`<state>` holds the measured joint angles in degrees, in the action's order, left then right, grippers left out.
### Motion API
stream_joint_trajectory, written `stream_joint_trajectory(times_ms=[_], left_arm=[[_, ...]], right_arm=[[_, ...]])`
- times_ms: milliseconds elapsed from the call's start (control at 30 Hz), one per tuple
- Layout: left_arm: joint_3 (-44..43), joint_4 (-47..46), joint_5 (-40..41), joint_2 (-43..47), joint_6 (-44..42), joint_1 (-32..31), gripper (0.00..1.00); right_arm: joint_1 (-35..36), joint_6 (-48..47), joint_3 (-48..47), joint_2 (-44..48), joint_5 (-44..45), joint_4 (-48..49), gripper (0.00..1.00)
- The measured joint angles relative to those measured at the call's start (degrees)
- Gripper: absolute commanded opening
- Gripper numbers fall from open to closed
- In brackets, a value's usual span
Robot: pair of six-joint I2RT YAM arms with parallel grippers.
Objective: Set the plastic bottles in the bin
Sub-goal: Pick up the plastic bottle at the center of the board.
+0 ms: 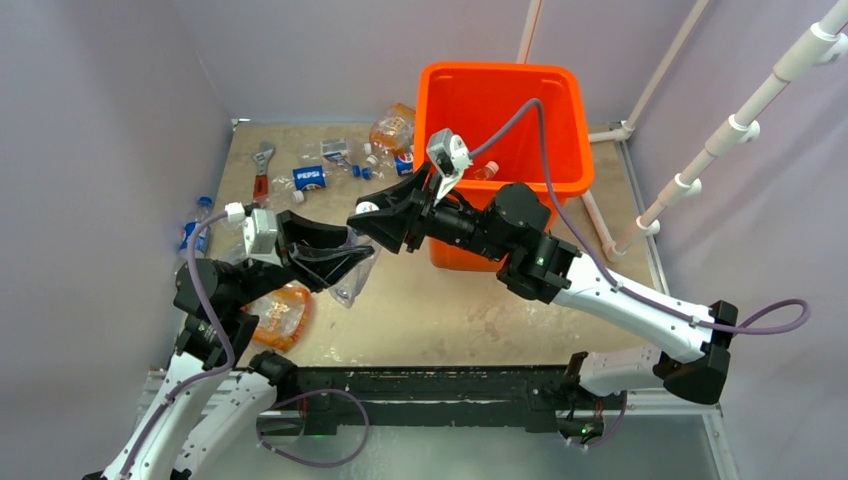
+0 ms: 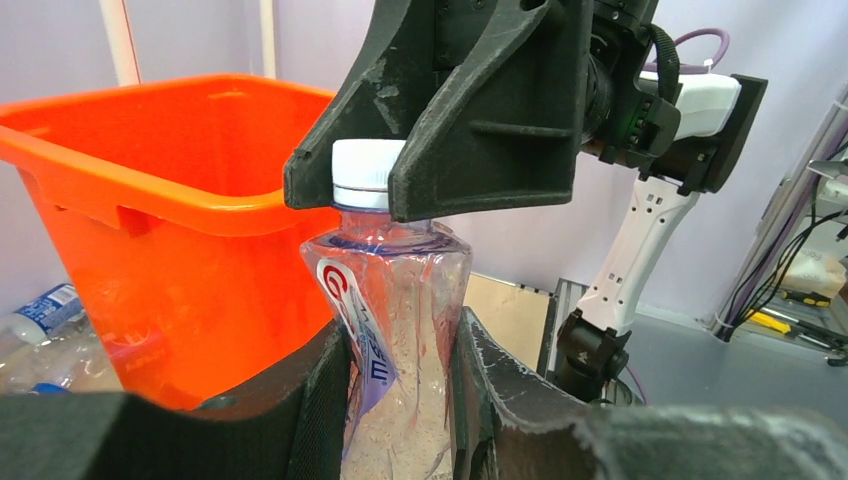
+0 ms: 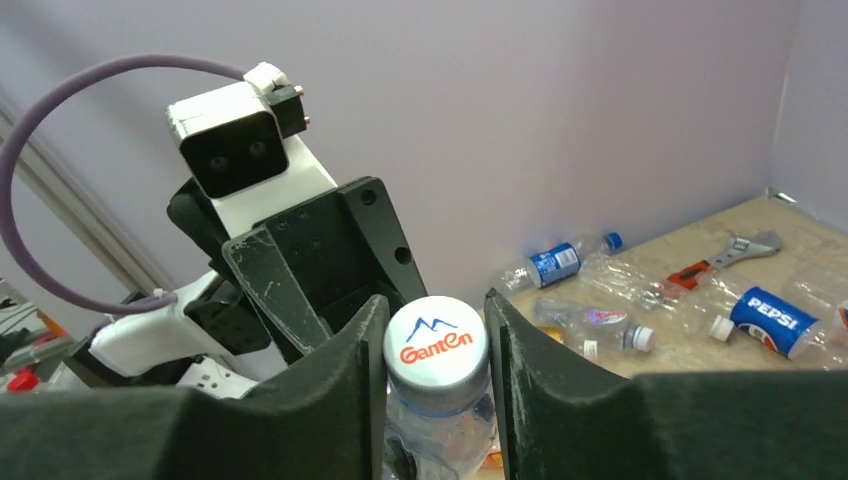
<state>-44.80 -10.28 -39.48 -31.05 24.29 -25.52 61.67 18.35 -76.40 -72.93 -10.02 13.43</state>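
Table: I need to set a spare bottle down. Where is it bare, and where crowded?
Bare: the table patch between the bin front and the near rail, right of the orange-labelled bottle. Crowded: the far left corner, with the wrench, Pepsi bottle and other bottles. The left gripper and right gripper grip a clear bottle.

Crushed bottle (image 2: 400,330) between black fingers (image 2: 312,425), bin (image 2: 150,205) behind

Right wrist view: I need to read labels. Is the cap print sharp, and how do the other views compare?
Right wrist: cap print crisp, table bottles slightly softer. Left wrist: held bottle label sharp. Top external: even light, soft shadows.
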Motion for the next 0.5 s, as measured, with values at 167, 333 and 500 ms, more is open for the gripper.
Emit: stream_joint_trajectory(times_ms=[167, 333, 500], left_arm=[[0.0, 0.5, 0.9, 0.0, 0.2, 0.0, 0.13], [0.0, 0.7, 1.4, 0.3, 0.2, 0.0, 0.61], [-0.2, 1.4, 4.2, 0.4, 0.3, 0.0, 0.97]], right_arm=[[0.2, -0.7, -0.5, -0.3, -0.1, -0.5, 0.00], [0.2, -0.9, -0.9, -0.5, -0.2, -0.8, 0.00], [0.1, -1.7, -0.9, 0.3, 2.6, -2.7, 0.00]])
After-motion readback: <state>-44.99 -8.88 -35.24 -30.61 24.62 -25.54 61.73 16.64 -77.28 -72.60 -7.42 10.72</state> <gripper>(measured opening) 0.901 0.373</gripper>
